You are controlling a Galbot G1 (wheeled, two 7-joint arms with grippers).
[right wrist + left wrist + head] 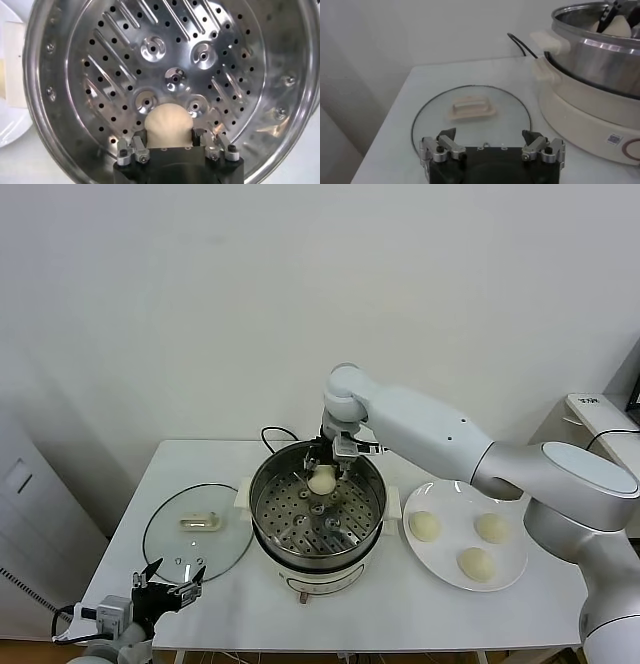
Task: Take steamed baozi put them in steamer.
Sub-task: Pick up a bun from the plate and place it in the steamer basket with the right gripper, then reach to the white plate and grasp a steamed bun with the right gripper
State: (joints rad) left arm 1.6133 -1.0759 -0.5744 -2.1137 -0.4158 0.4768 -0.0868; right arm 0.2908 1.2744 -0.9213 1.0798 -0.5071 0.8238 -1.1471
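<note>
Biggest thing first: your white table (500,609) carries everything; the steamer (272,484) sits in the middle on its white base, the glass lid (165,529) lies flat off to your left, and the white plate (505,579) is just beside the pot on your right with three baozi on it.

Your right gripper (175,142) is over the far side of the pot, reaching in from above, and its fingers are opening around the fourth baozi (168,125); the right wrist view shows the bun between them with the holed plate underneath; whether it's touching the floor or hanging just above, I can't tell.

Your left gripper (492,145) is parked low at the near left corner, jaws spread wide, nothing in them, hovering near the lid's edge.

What'd worry me: soft dough may stick to the fingers when you let go, so the bun lifts back out or rolls; and you're close to the far wall, so a careless retreat could clip the rim.
</note>
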